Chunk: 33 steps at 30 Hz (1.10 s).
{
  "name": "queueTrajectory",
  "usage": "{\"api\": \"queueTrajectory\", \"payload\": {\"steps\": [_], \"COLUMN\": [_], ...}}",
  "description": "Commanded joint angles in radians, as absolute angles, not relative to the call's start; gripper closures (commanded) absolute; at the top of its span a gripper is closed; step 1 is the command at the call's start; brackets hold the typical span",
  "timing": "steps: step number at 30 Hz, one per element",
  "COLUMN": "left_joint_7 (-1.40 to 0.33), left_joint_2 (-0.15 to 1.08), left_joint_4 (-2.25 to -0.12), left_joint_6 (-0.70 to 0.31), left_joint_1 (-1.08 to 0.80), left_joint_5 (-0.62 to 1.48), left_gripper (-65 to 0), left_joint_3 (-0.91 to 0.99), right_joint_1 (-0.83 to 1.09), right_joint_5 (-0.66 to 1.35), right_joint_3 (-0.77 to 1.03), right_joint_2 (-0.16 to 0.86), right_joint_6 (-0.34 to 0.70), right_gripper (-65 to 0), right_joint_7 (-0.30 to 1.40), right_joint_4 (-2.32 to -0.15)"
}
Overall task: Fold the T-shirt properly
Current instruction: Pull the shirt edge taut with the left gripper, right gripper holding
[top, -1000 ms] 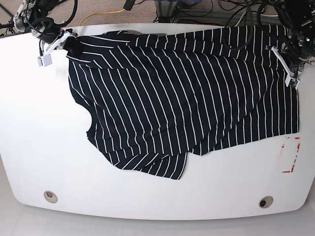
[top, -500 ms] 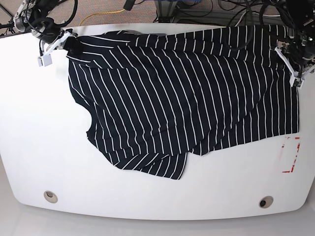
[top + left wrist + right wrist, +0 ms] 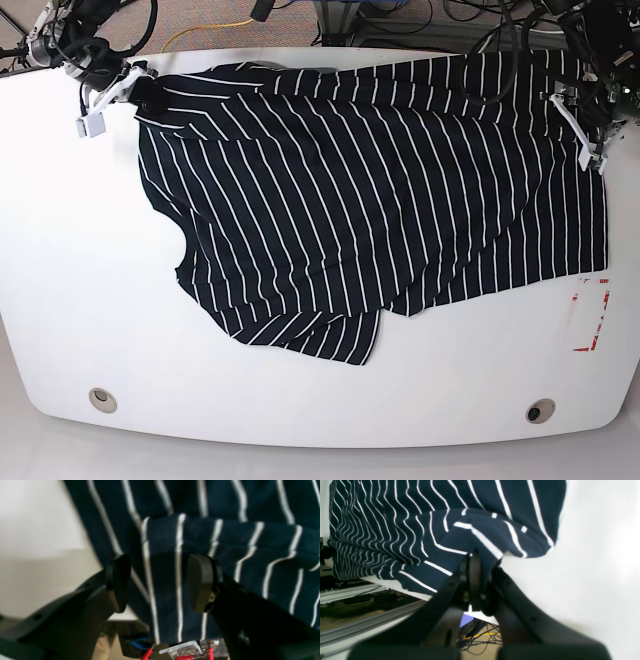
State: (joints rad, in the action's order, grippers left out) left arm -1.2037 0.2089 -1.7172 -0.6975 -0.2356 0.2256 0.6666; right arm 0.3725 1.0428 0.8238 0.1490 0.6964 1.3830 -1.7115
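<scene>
Striped dark fabric, the T-shirt (image 3: 380,190), lay spread and rumpled across the far half of the white worktop (image 3: 90,280). The right gripper (image 3: 480,567) was clamped on a corner of it; the left gripper (image 3: 157,582) stood with jaws apart over a fold, holding nothing. The step looked like laying out; next, the left would need a fresh hold.

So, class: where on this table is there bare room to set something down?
Bare table left of the shirt, and a wide strip along the near edge between the two round holes. Right of the shirt is tight, with red marks. The far edge is crowded by both arms.
</scene>
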Motion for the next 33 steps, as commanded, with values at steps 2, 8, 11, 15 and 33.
{"api": "queueTrajectory", "payload": {"steps": [2,8,11,15,33], "left_joint_7": [-1.175,-1.139,-1.138,-1.136,-1.305], "left_joint_2": [0.217,0.216,0.216,0.216,0.173], "left_joint_4": [-1.725,-1.727,-1.725,-1.725,-1.965], "left_joint_6": [-0.698,-0.698,-0.698,-0.698,-0.698], "left_joint_1": [-0.231,-0.231,-0.231,-0.231,-0.248], "left_joint_5": [0.236,0.229,0.229,0.229,0.236], "left_gripper": [-32.5,-32.2,-24.0,-6.1,-1.7], "left_joint_3": [0.653,0.627,0.627,0.627,0.797], "right_joint_1": [0.375,0.377,0.374,0.374,0.369], "right_joint_5": [1.064,1.066,1.064,1.066,1.059], "right_joint_3": [0.812,0.809,0.809,0.809,0.817], "right_joint_2": [0.163,0.162,0.162,0.162,0.150], "right_joint_6": [0.698,0.698,0.698,0.698,0.698], "right_gripper": [0.0,0.0,0.0,0.0,0.0], "right_joint_7": [1.369,1.369,1.369,1.369,1.368], "right_joint_4": [-1.724,-1.724,-1.724,-1.724,-1.724]}}
